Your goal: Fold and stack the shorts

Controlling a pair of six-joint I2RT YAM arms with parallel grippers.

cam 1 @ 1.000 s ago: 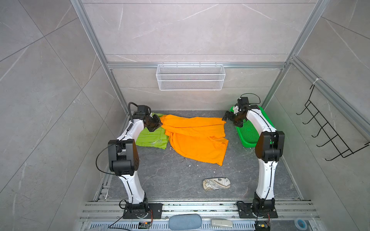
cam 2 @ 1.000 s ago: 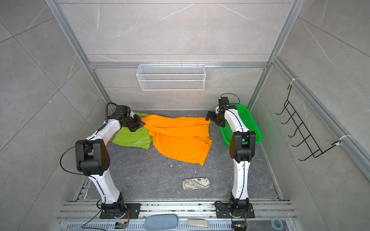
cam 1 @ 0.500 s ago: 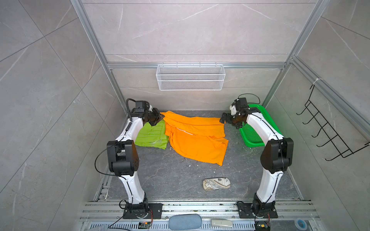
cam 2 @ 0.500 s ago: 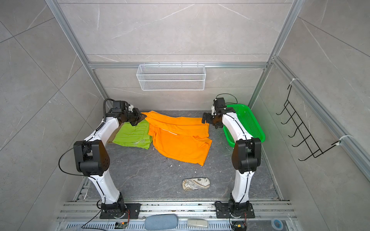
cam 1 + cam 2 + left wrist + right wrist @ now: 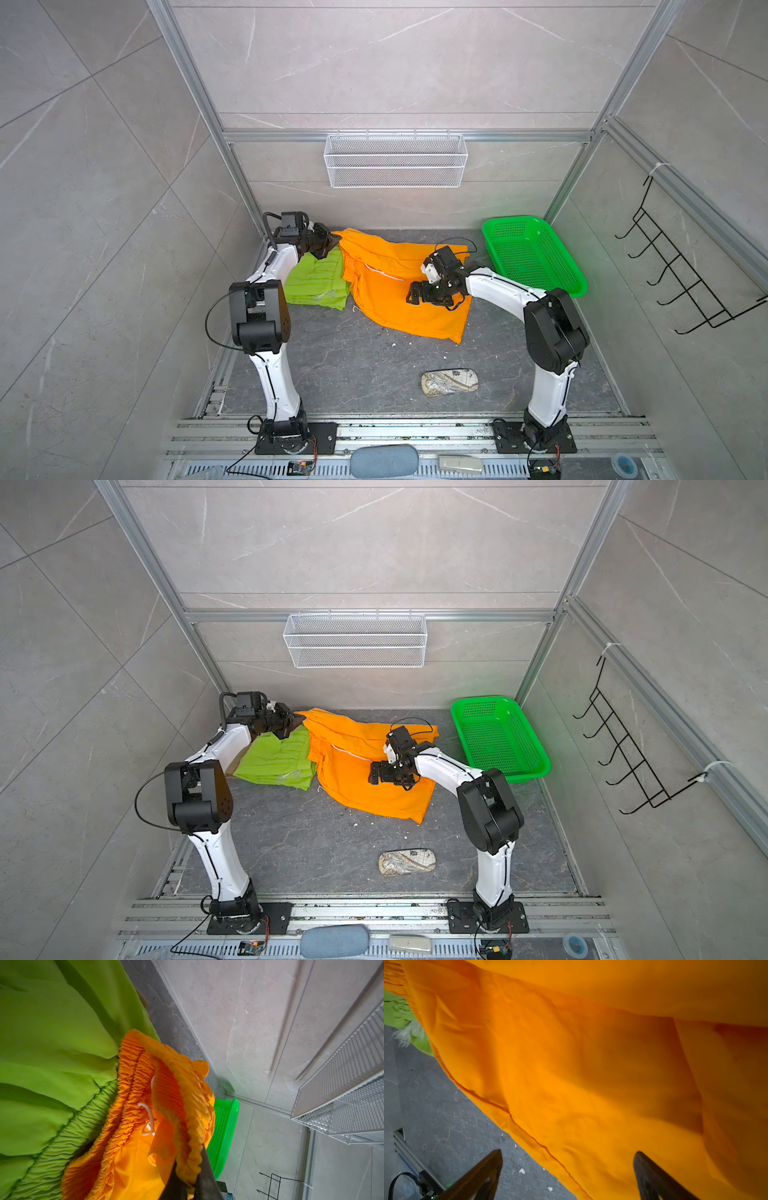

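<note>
The orange shorts (image 5: 386,299) (image 5: 357,779) lie spread at the back middle of the floor, waistband to the left. My left gripper (image 5: 332,242) (image 5: 189,1185) is shut on the ruffled waistband's far corner and holds it a little off the floor. The folded lime green shorts (image 5: 318,282) (image 5: 52,1053) lie just left of them. A tan edge (image 5: 232,767) peeks out from under the green shorts. My right gripper (image 5: 417,297) (image 5: 569,1152) hovers open over the orange shorts' near leg, about midway along it, with nothing between its fingers.
A green perforated basket (image 5: 536,257) stands at the back right corner. A small patterned pouch (image 5: 449,381) lies on the floor near the front. A white wire shelf (image 5: 395,160) hangs on the back wall. Black hooks (image 5: 681,282) hang on the right wall.
My right arm has swung from the shorts' far right corner by the basket forward and left over the orange cloth, staying open. The left gripper has kept its grip and shifted slightly back.
</note>
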